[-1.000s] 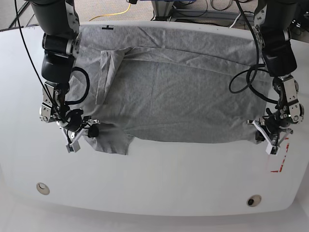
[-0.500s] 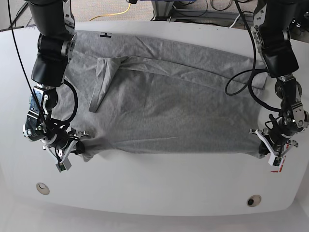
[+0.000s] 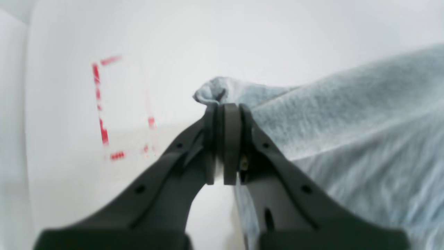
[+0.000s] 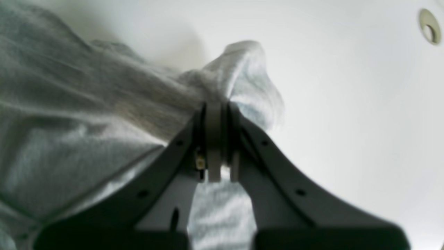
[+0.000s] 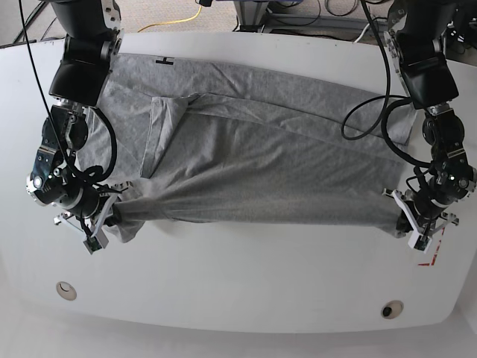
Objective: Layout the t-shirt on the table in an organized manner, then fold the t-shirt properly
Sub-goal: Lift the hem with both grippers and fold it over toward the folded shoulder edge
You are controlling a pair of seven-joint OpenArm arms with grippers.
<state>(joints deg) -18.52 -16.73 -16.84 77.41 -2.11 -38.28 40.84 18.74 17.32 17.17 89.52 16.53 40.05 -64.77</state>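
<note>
— Shirt first: where is it?

— Your t-shirt point(image 5: 261, 156) lies spread across the far half of the table point(image 5: 246, 276), stretched sideways between the two arms, with a sleeve point(image 5: 160, 134) folded over onto the body and long creases running across it.

— And your grippers?

— Your left gripper point(image 3: 223, 107) has its jaws pressed together on a bunched corner of the grey cloth; you see the fabric poking out past the tips. It sits near the red tape marks point(image 3: 104, 114) on the tabletop.

— The other one?

— Your right gripper point(image 4: 215, 106) is likewise pinching a gathered fold of the shirt, jaws tight on it. One round grommet point(image 4: 429, 30) shows well off to the side in its wrist view.

— Is the near edge flat?

— It is pulled taut in a line between your two grips; whether it touches the table you cannot tell.
</note>
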